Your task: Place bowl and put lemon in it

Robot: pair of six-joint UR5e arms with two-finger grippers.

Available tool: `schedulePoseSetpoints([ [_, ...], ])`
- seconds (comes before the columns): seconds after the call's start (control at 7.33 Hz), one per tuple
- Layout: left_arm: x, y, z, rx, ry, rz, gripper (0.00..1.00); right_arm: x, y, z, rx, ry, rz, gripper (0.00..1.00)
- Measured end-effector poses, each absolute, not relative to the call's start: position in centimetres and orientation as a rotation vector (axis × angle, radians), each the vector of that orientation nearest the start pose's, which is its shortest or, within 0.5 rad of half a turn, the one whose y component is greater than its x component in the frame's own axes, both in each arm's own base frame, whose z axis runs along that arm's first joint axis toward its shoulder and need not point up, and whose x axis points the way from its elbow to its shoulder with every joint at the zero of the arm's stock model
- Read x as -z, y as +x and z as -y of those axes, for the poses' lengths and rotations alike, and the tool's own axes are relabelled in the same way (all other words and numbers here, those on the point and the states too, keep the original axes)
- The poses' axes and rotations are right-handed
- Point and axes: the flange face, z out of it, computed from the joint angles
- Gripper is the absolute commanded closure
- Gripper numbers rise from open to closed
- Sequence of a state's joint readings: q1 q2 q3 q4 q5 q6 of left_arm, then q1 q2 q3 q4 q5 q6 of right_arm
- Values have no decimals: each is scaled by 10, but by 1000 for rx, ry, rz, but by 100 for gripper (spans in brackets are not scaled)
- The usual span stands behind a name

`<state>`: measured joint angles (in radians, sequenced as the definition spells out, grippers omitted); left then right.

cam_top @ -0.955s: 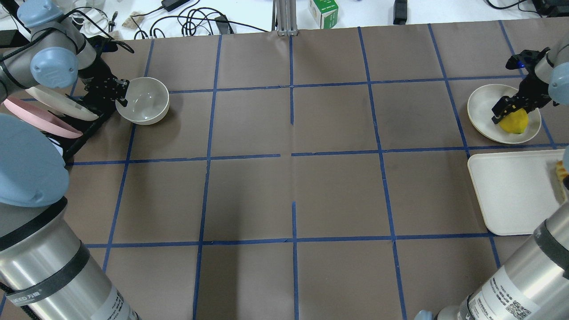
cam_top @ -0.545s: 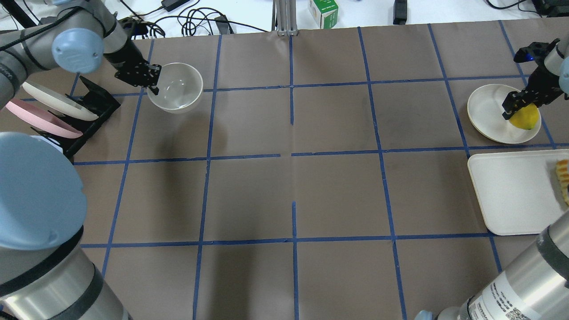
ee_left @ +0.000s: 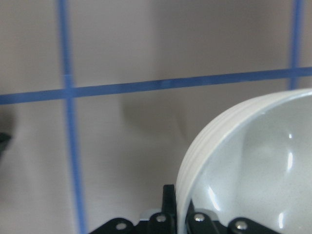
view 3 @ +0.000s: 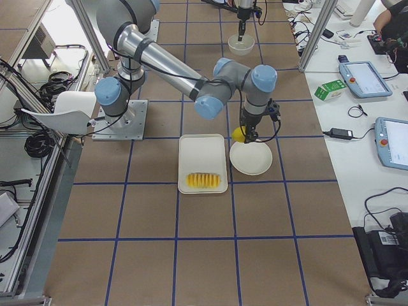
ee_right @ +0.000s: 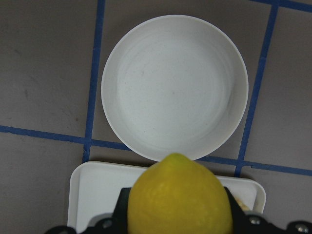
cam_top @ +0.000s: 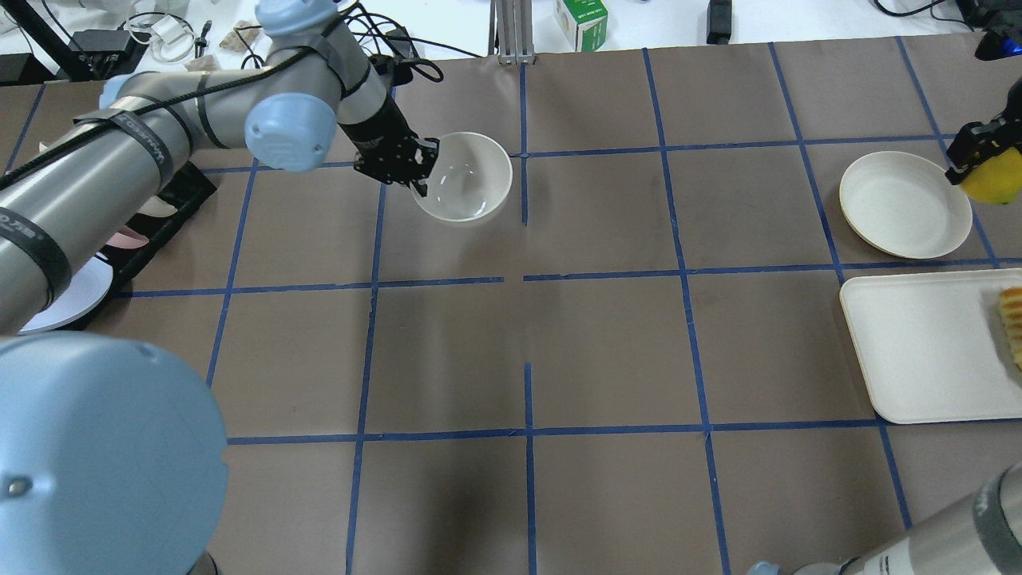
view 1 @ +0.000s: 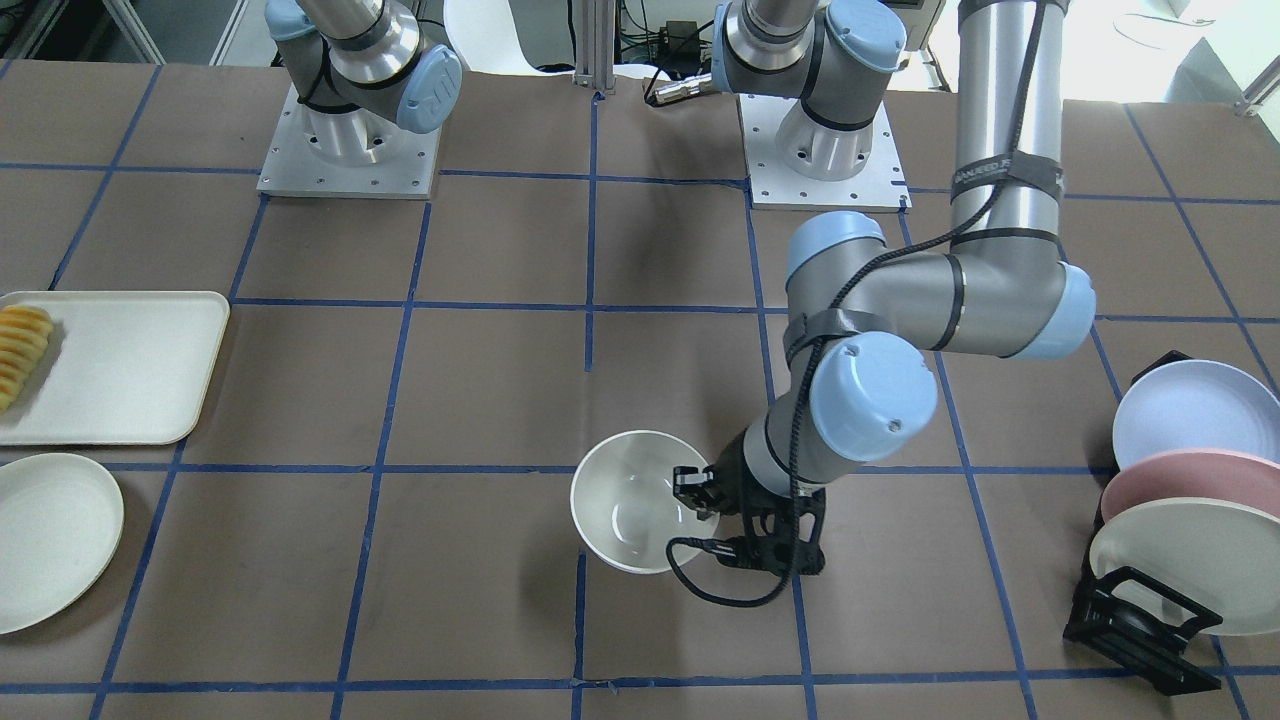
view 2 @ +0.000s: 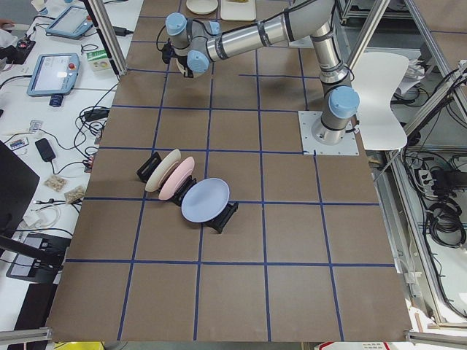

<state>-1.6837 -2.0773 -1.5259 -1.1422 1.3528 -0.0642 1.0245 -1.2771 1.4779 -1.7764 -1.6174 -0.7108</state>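
The deep off-white bowl (cam_top: 467, 180) hangs from my left gripper (cam_top: 421, 170), which is shut on its near-left rim and holds it just above the table by the far centre line. It also shows in the front view (view 1: 625, 500) and the left wrist view (ee_left: 253, 165). The yellow lemon (cam_top: 994, 177) is held in my right gripper (cam_top: 980, 160), lifted above the table at the far right edge. In the right wrist view the lemon (ee_right: 180, 197) fills the bottom between the fingers.
A shallow white plate (cam_top: 902, 204) lies bare below and left of the lemon. A white tray (cam_top: 918, 351) with sliced ridged food (cam_top: 1012, 319) sits nearer me. A black rack of pastel plates (view 1: 1170, 520) stands on the left side.
My left arm has carried the bowl rightward from beside the rack to the far centre. My right gripper has lifted the lemon off the shallow plate and moved it right.
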Motion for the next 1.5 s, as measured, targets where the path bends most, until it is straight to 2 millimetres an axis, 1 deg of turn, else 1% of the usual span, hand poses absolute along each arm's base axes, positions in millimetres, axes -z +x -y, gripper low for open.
schedulePoseSetpoints([
  [0.14, -248, -248, 611, -68, 66, -3354, 100, -431, -194, 568, -37, -244, -3174, 65],
  [0.27, -233, -263, 593, -31, 70, -3354, 100, -462, -183, 552, -51, -218, -3172, 65],
  [0.41, -218, -270, 580, -9, 77, -3355, 63, -480, -170, 540, -66, -189, -3168, 65],
  [0.55, -209, -272, 573, 8, 84, -3356, 15, -489, -149, 538, -69, -175, -3168, 65],
  [0.68, -205, -272, 571, 22, 88, -3357, 0, -491, -114, 545, -63, -151, -3172, 65],
  [0.82, -211, -270, 573, 58, 87, -3359, 0, -489, -72, 554, -56, -102, -3172, 65],
  [0.95, -231, -264, 579, 120, 86, -3356, 0, -486, -26, 560, -54, -92, -3161, 65],
  [1.09, -262, -248, 587, 170, 81, -3347, 0, -482, 21, 563, -52, -152, -3145, 65],
  [1.23, -301, -219, 592, 178, 87, -3336, 0, -481, 71, 562, -43, -220, -3130, 65],
  [1.36, -342, -183, 590, 169, 111, -3326, 0, -477, 116, 559, -29, -218, -3125, 65],
  [1.5, -381, -146, 581, 141, 132, -3314, 0, -467, 162, 560, -3, -188, -3124, 65],
])
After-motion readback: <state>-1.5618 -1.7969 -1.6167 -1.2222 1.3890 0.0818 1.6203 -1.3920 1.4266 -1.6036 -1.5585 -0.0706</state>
